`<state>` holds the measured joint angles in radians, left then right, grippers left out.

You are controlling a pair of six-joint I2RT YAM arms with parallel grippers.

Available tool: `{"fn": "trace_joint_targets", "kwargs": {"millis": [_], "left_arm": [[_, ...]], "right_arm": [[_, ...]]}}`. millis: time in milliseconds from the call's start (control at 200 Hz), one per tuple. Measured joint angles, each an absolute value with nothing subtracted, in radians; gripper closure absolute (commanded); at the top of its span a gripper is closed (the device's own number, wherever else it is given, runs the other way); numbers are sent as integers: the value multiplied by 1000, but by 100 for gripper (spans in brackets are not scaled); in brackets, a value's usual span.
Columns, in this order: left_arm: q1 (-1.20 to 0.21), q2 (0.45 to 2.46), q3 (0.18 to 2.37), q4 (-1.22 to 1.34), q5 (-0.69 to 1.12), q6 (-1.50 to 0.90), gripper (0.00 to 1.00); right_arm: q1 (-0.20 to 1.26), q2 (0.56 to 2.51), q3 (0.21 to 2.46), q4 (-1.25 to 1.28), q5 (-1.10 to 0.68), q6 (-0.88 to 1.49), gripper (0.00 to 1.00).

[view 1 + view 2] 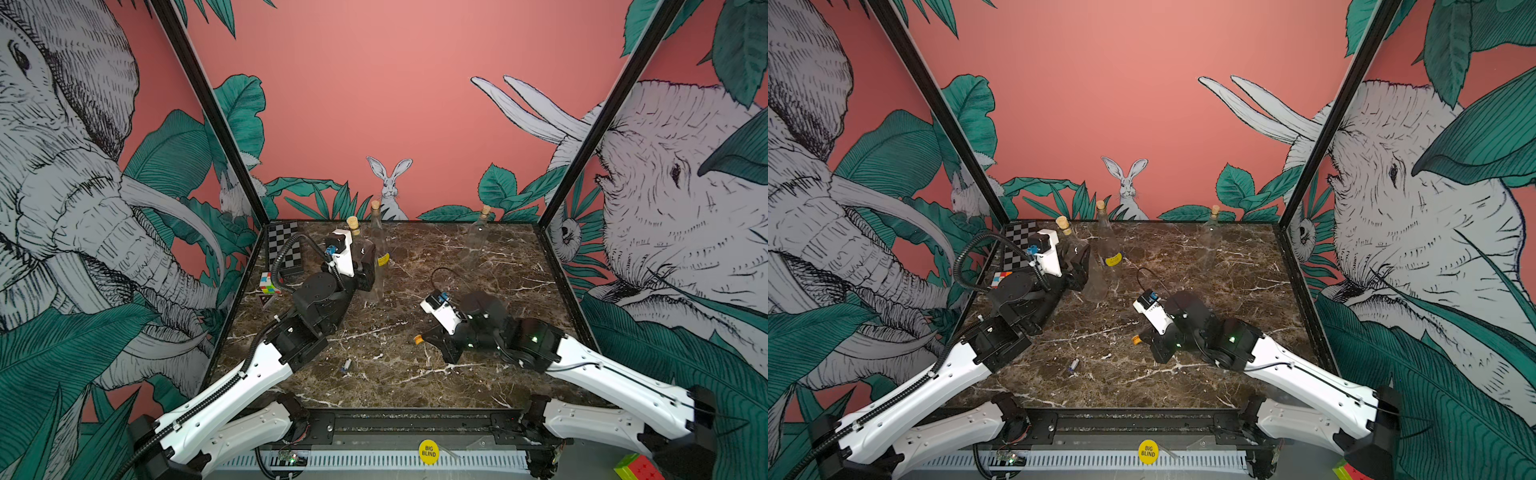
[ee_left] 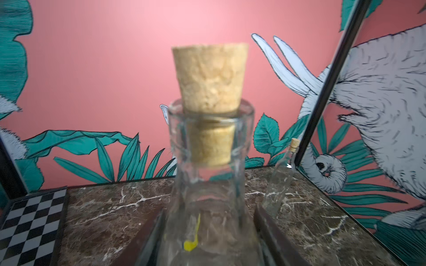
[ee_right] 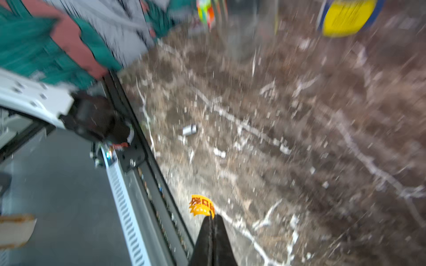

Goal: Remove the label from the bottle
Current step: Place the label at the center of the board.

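Right claw point(image 3: 212, 217) is pinched tight on the label point(image 3: 201, 206); left claw point(image 2: 207, 239) grips the bottle point(image 2: 207, 188). We judge the peel done; next we open and drop it on the worktop point(image 3: 299, 138).

Bottle point(image 2: 212, 198): clear glass, smooth and glossy, stopped with a cork point(image 2: 211, 78) of rough, matt, pitted tan. Table point(image 1: 415, 374) under the bottle: brown marble-look top with white veins, polished, slight sheen; checkerboard point(image 2: 30, 221) near the bottle, smooth with a faint sheen. Label point(image 3: 201, 205): thin orange printed paper or film, curled, in the matt black right gripper point(image 3: 212, 217); arm shells point(image 1: 232, 386) smooth white plastic.
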<state>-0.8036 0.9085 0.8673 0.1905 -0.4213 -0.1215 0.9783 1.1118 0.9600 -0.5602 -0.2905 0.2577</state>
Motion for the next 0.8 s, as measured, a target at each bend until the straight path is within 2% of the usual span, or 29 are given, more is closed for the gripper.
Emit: {"fn": "trace_joint_targets", "kwargs": {"millis": [320, 625, 800], "left_arm": [[-803, 846, 816, 160, -431, -60, 100], [-803, 782, 816, 154, -505, -25, 100], [-803, 766, 816, 146, -540, -12, 100]], "right_arm": [[966, 1485, 1058, -706, -406, 105, 100], [962, 1723, 1154, -756, -394, -55, 100], [961, 1782, 1187, -780, -358, -107, 100]]}}
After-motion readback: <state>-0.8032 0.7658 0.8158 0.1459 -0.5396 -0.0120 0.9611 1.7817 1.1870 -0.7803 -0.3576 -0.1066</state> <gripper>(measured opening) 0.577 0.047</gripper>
